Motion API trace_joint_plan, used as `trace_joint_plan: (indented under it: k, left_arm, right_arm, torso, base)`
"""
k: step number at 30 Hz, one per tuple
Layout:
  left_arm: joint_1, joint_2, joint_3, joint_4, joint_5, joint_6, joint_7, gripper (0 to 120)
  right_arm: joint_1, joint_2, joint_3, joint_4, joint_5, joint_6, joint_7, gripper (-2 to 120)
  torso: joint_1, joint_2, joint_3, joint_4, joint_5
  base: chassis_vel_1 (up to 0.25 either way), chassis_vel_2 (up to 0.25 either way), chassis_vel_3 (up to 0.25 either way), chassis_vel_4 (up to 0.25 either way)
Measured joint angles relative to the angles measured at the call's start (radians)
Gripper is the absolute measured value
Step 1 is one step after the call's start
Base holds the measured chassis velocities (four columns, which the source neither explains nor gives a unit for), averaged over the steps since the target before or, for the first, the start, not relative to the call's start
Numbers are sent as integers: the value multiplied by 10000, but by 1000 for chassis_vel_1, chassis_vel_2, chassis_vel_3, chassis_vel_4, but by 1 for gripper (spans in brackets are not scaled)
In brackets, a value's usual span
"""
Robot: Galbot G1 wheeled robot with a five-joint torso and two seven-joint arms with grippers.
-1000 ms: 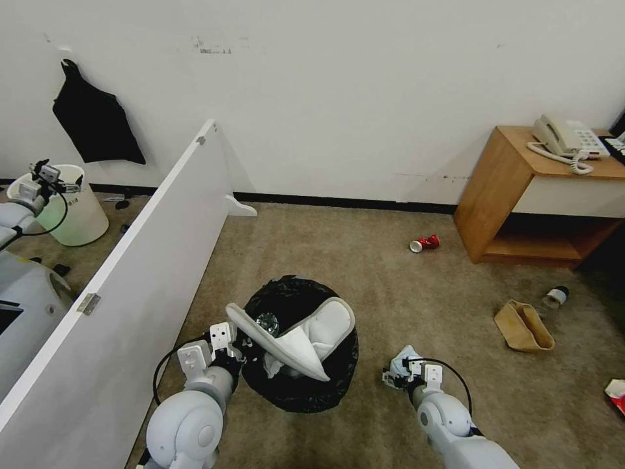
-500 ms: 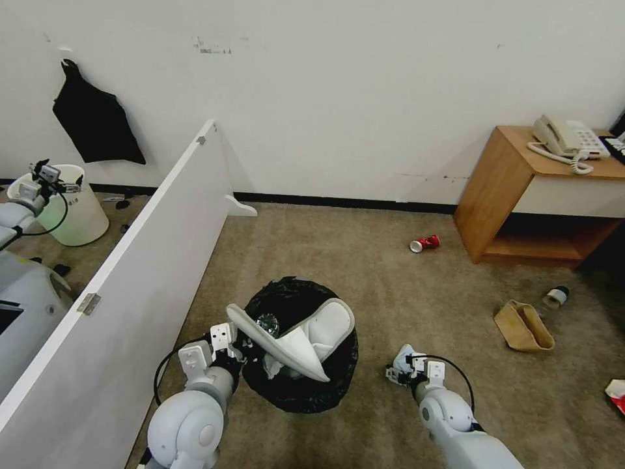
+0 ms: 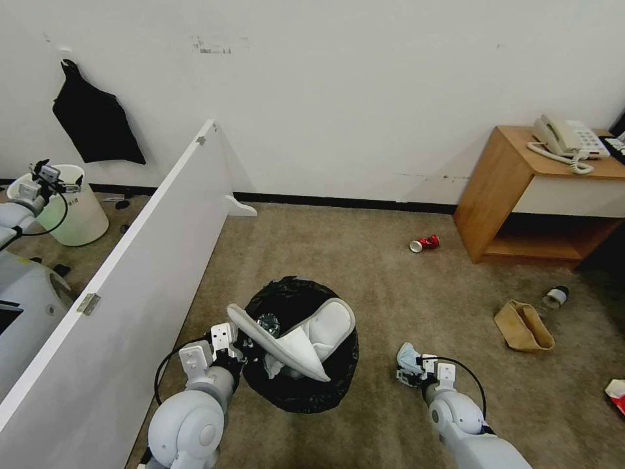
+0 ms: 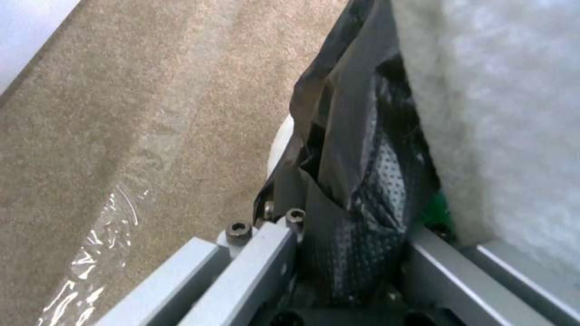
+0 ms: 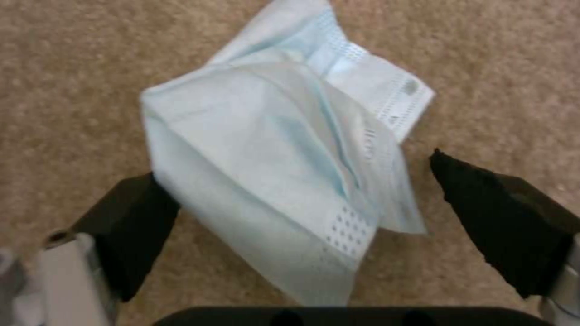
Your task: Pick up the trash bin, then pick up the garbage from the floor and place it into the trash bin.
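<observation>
Right wrist view is showing the right gripper (image 5: 302,222) standing wide open around the face mask (image 5: 284,181); the left gripper (image 3: 239,344) is clamping the trash bin (image 3: 338,371) rim.

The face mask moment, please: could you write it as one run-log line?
left gripper: shut on trash bin rim | right gripper: open, straddling face mask on carpet | slipper: in bin

Carpet (image 3: 364,260) bears mask (image 3: 407,357), can (image 3: 424,243), paper bag (image 3: 523,326).

Office or hotel-like room: carpet (image 3: 338,254), wooden side table (image 3: 508,176), desk phone (image 3: 566,138).
</observation>
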State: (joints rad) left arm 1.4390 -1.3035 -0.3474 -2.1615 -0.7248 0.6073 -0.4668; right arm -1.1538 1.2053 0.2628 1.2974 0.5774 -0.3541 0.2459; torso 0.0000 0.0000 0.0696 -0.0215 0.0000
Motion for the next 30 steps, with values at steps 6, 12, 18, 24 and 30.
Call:
trace_joint_plan:
  k: [6,12,18,24,30]
  left_arm:
    - [16,27,-20,-35,0,-22,11,0]
    - [35,-23,-10,-33,35,-34,43,0]
    - [2,-13,-1,18,41,-40,53,0]
    - [-6,-60,32,83,79,-44,68,0]
    - [-5,-106,66,146,146,-44,87,0]
  right_arm:
    - [28,67,-99,43,-27,82,-6,77]
    - [53,19,-183,129,-36,186,-38,56]
    - [134,21,-238,135,-26,281,-68,33]
    - [131,-34,-251,108,-27,406,-149,11]
    - [161,-82,-281,104,-24,488,-188,8]
  torso:
    - [0,0,1,0,0]
    - [0,0,1,0,-1]
    - [0,0,1,0,0]
    - [0,0,1,-1,0]
    - [0,0,1,0,0]
  base:
    - [0,0,0,0]
    - [0,0,0,0]
    - [0,0,0,0]
    - [0,0,0,0]
    - [0,0,0,0]
